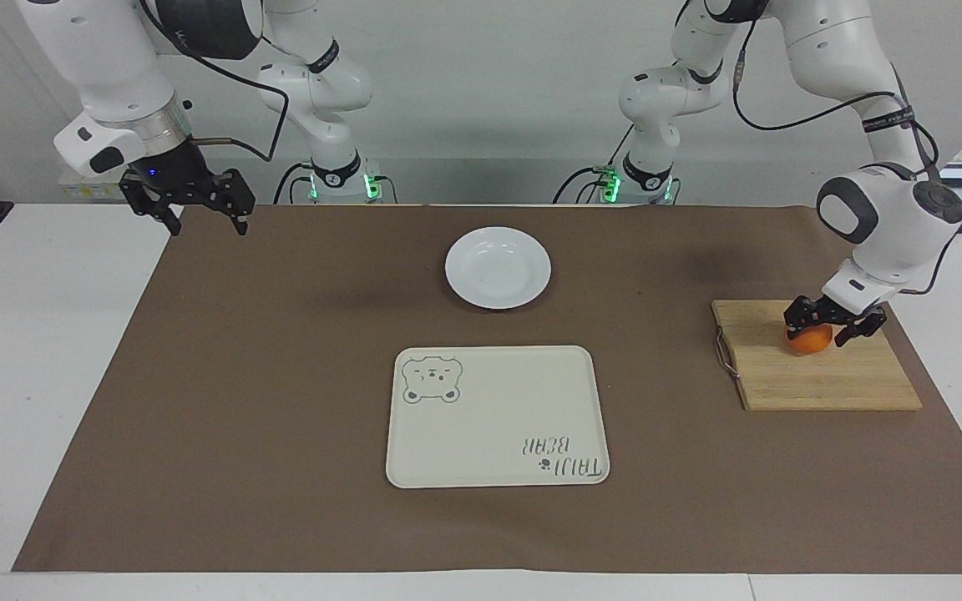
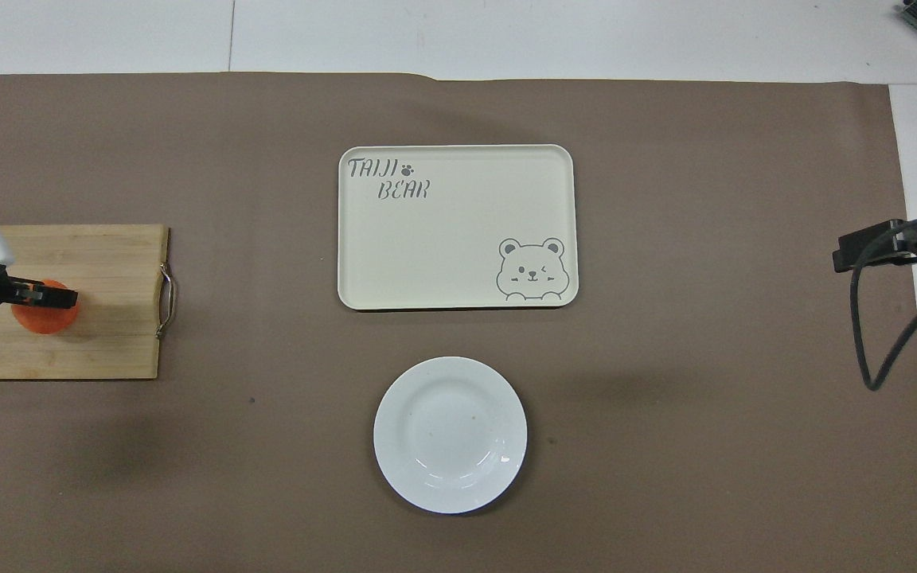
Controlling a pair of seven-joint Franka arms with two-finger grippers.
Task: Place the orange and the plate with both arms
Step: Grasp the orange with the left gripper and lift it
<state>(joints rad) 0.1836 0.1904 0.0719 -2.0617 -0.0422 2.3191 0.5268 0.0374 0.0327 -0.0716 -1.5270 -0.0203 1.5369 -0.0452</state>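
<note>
The orange (image 1: pixel 811 342) lies on a wooden cutting board (image 1: pixel 823 380) at the left arm's end of the table; it also shows in the overhead view (image 2: pixel 46 320). My left gripper (image 1: pixel 819 330) is down over the orange, open, with a finger on either side of it; it also shows in the overhead view (image 2: pixel 37 299). The white plate (image 1: pixel 498 267) lies empty on the brown mat, near the robots at mid-table, and shows in the overhead view too (image 2: pixel 450 434). My right gripper (image 1: pixel 197 219) waits open and empty in the air over the mat's corner at the right arm's end.
A cream tray with a bear drawing (image 1: pixel 498 417) lies farther from the robots than the plate. The cutting board has a metal handle (image 1: pixel 725 355) on its side toward the tray. A brown mat (image 1: pixel 281 376) covers most of the table.
</note>
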